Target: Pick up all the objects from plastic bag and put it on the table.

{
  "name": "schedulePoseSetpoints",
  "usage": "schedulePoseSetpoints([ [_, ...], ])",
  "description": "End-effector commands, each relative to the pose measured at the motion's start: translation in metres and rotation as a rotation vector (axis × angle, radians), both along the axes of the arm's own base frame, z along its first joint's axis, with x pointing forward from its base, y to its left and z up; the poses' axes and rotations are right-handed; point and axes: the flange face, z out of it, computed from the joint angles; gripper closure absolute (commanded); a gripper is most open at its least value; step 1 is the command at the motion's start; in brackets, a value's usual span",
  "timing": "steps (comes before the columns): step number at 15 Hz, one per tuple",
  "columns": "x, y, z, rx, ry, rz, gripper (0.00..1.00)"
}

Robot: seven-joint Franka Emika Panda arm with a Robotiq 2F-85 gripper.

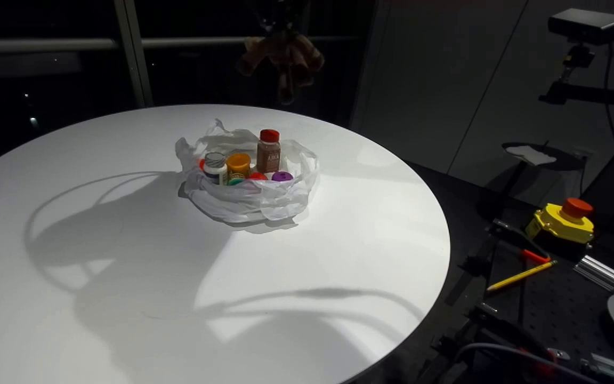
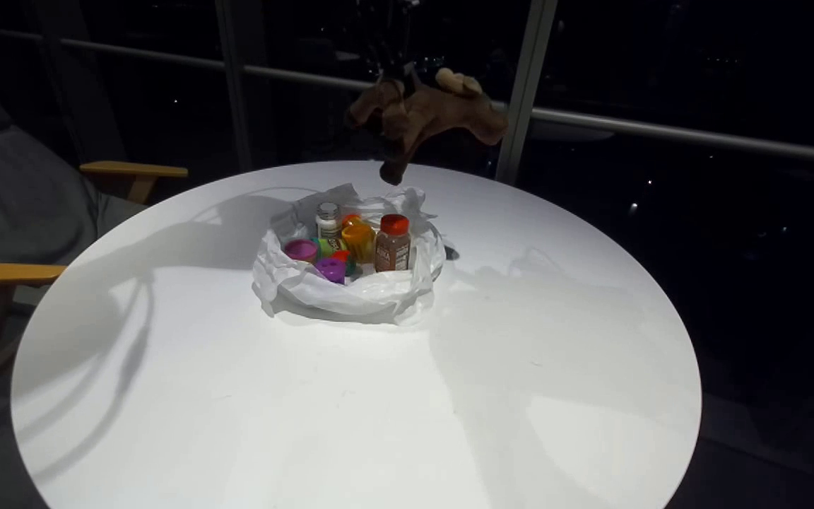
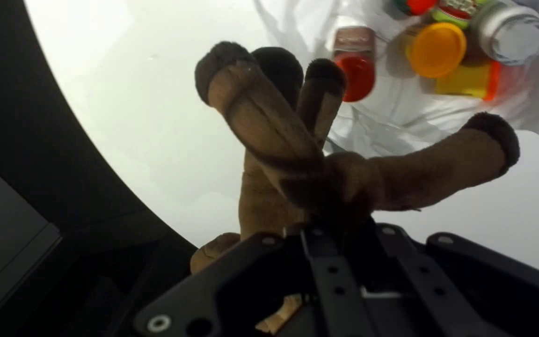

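Plastic bag (image 1: 243, 202), white, thin and crumpled, sits spread wide toward twelve o'clock on a round white table (image 2: 350, 410), its rim slumped low enough that I can see much of what lies inside. Reading the bag as a dial in an exterior view, a tall clear bottle (image 2: 393, 253) with a red cap and reddish-brown contents stands upright at three o'clock. A white round bottle (image 2: 328, 220) with a pale lid is at eleven, a pink-topped tub (image 2: 301, 249) at nine, a round purple piece (image 2: 331, 269) at seven. Near the middle is an orange-yellow tub (image 2: 359, 242), with a green-labelled container (image 2: 331, 245) just beside it toward nine o'clock. From above, in the wrist view, a yellow tub (image 3: 461, 80) with an orange end lies on its side.

Up in the air, between twelve and one o'clock from the bag in both exterior views and clear of it, hangs a soft-looking brown toy (image 2: 435, 115) with several stubby, dark-tipped limbs. A black jointed gripper (image 3: 349, 222) is clamped on it, the contact itself lost in shadow.

Farther out, at ten o'clock from the table, stands a grey upholstered chair (image 2: 11, 184) with wooden armrests (image 2: 135, 170). In an exterior view, a yellow box (image 1: 560, 226) with a red push button (image 1: 577, 207) is off the table at three o'clock, near a yellow pencil (image 1: 522, 276); a boxy dark camera (image 1: 589, 26) is up at two.
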Motion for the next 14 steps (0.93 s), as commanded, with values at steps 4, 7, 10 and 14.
schedulePoseSetpoints([
  [4, -0.089, -0.106, -0.029, -0.072, 0.189, 0.057, 0.91],
  [7, -0.101, -0.129, -0.083, -0.062, 0.237, 0.038, 0.91],
  [10, -0.104, -0.132, -0.13, -0.051, 0.269, 0.019, 0.9],
  [14, -0.089, -0.13, -0.169, -0.098, 0.236, 0.009, 0.9],
])
